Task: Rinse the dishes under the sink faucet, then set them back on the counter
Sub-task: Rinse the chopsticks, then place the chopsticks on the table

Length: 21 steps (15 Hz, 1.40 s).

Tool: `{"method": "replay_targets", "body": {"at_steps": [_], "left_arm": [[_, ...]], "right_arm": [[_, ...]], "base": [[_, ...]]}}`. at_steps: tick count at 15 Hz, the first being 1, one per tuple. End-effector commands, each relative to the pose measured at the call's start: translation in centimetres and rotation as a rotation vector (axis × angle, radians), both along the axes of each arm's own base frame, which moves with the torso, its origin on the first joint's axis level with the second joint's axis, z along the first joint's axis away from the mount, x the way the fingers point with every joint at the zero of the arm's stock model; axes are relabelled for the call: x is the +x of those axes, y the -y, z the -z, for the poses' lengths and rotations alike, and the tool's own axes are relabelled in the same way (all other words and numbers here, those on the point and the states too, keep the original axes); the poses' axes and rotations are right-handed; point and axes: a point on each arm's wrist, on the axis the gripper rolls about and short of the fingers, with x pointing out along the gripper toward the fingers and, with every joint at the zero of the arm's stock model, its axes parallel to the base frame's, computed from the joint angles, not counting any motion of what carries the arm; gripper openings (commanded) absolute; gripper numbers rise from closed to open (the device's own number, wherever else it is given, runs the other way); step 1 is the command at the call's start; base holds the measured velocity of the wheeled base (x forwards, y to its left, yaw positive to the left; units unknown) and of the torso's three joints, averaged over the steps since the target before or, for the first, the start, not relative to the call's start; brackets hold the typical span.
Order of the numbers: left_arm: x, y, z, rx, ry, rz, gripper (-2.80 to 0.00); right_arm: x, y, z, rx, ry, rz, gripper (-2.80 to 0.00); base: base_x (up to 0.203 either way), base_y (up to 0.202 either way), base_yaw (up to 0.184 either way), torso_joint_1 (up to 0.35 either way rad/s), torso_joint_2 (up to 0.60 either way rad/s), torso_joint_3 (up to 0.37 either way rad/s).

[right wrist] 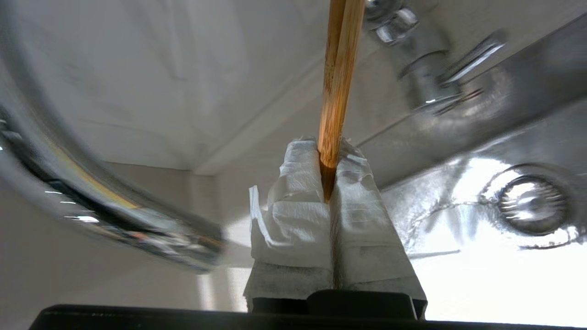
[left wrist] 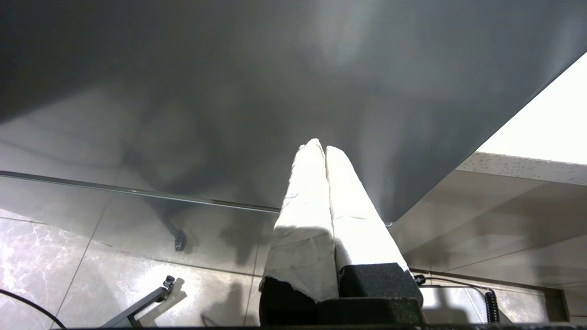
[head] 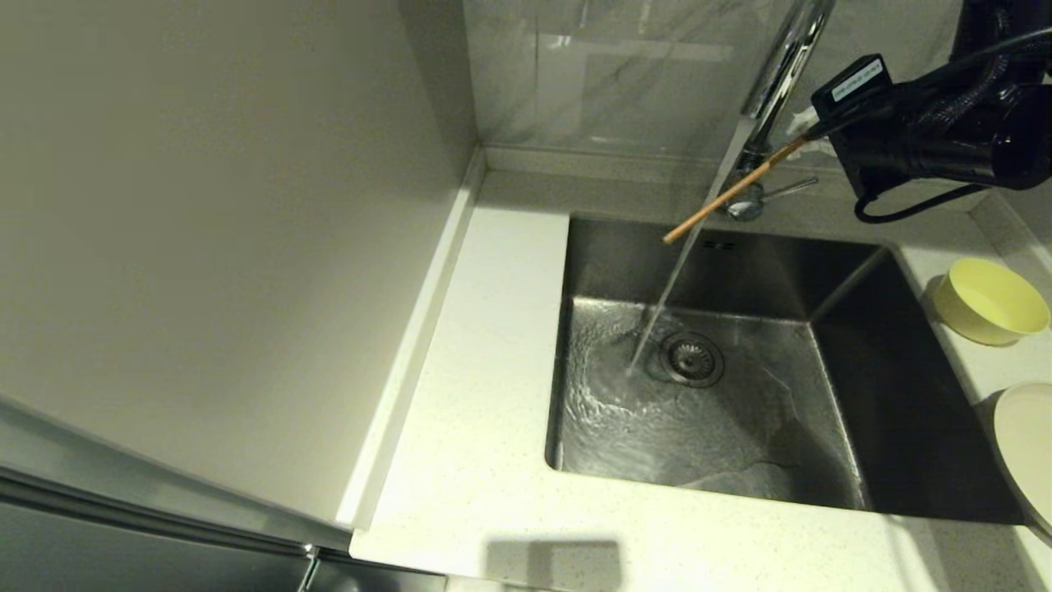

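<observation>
My right gripper (head: 801, 138) is at the back right, beside the chrome faucet (head: 781, 66), shut on the brown chopsticks (head: 723, 197). They point left and down over the sink (head: 904, 395) and cross the running water stream (head: 657, 312). In the right wrist view the chopsticks (right wrist: 337, 82) are pinched between the padded fingers of that gripper (right wrist: 329, 149), with the faucet base and lever (right wrist: 426, 82) and the drain (right wrist: 532, 201) beyond. The pale-yellow bowl (head: 990, 300) and the cream plate (head: 1027, 452) rest on the counter (head: 477, 370) right of the sink. My left gripper (left wrist: 321, 149) is parked low, shut and empty.
Water pools and swirls round the drain strainer (head: 693, 359). A beige wall panel (head: 205, 247) stands along the counter's left side. The left wrist view shows a grey cabinet front (left wrist: 275, 68) and tiled floor (left wrist: 69, 256).
</observation>
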Motion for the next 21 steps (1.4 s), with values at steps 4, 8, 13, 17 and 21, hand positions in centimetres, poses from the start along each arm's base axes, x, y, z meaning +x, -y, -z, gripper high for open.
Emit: {"method": "replay_targets", "body": {"at_steps": [4, 8, 13, 17, 21], "left_arm": [[0.0, 0.0, 0.0, -0.001, 0.002, 0.0, -2.8], [0.0, 0.0, 0.0, -0.001, 0.002, 0.0, -2.8], [0.0, 0.0, 0.0, -0.001, 0.002, 0.0, -2.8], [0.0, 0.0, 0.0, -0.001, 0.002, 0.0, -2.8], [0.0, 0.0, 0.0, -0.001, 0.002, 0.0, -2.8]], "right_arm": [[-0.9, 3.2, -0.2, -0.051, -0.006, 0.064, -2.8], [-3.6, 7.3, 1.3, -0.368, -0.117, 0.093, -2.8], [-5.6, 10.5, -1.5, -0.798, -0.052, 0.229, -2.8], [-5.8, 10.4, 5.0, -0.85, -0.189, 0.21, -2.8], [-8.1, 10.6, 5.3, -1.084, -0.298, 0.214, -2.8]], "base": [[0.0, 0.0, 0.0, 0.0, 0.0, 0.0], [0.0, 0.0, 0.0, 0.0, 0.0, 0.0], [0.0, 0.0, 0.0, 0.0, 0.0, 0.0], [0.0, 0.0, 0.0, 0.0, 0.0, 0.0], [0.0, 0.0, 0.0, 0.0, 0.0, 0.0]]}}
